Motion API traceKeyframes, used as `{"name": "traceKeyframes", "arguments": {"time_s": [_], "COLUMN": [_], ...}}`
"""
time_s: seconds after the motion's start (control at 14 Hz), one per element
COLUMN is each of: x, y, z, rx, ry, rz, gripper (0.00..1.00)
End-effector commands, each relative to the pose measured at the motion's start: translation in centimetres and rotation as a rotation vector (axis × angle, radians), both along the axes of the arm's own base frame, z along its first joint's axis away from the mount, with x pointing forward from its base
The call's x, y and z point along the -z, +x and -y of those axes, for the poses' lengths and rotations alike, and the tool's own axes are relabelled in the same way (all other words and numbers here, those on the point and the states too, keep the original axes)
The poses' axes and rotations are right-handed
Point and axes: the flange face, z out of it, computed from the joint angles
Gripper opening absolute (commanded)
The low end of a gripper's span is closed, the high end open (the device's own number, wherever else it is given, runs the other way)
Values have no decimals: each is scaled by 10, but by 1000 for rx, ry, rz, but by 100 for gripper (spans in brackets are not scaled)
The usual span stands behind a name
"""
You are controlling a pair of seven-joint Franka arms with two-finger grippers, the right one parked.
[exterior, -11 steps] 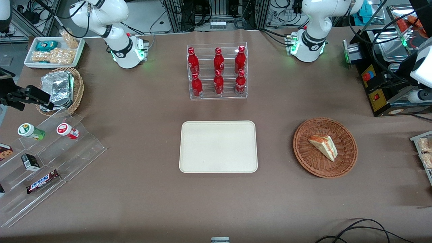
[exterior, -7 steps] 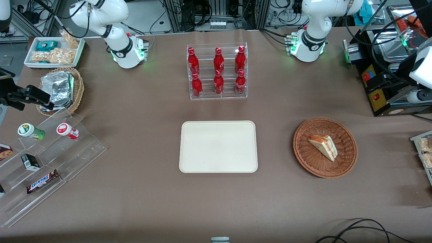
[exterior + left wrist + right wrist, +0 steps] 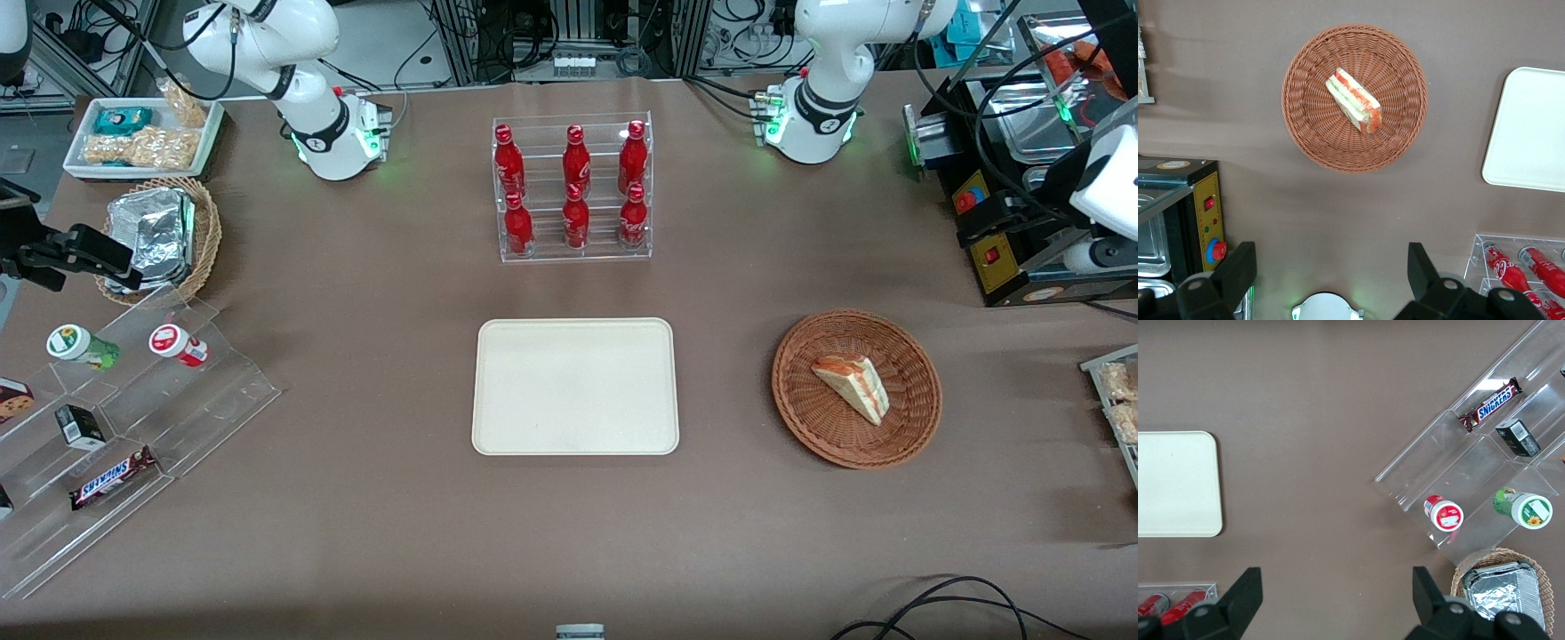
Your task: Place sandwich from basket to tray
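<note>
Hanging high above the basket point(image 3: 1355, 98), the gripper point(image 3: 1331, 275) has its fingers wide apart. Grabbing the slanted sandwich point(image 3: 1353, 100) crookedly could squash or drop it.

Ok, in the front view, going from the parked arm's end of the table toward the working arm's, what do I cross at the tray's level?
Clear stepped stand → tray → basket holding the sandwich. The open end effector hangs above the table by the basket.

Left arm's tool point(image 3: 1331, 270) high above the table, facing straight down, fingers point(image 3: 1238, 267) spread wide, empty.
</note>
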Motion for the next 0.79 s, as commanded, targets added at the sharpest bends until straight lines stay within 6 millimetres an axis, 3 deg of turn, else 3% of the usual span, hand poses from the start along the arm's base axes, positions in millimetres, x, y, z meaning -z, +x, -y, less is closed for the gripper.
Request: {"name": "traceKeyframes", "arguments": {"time_s": [0.0,0.07,0.21,0.5,0.71], "x": [9,15,52,147,221], "y": [-2,-3,5,49,60], "z": [10,13,13,15,15], "rx": [10,15,8,-5,-123], "ry": [7,7,11,13,35], "rz": [-44,-57,-119,-155,-122], "gripper": [100,100,100,100,100]}}
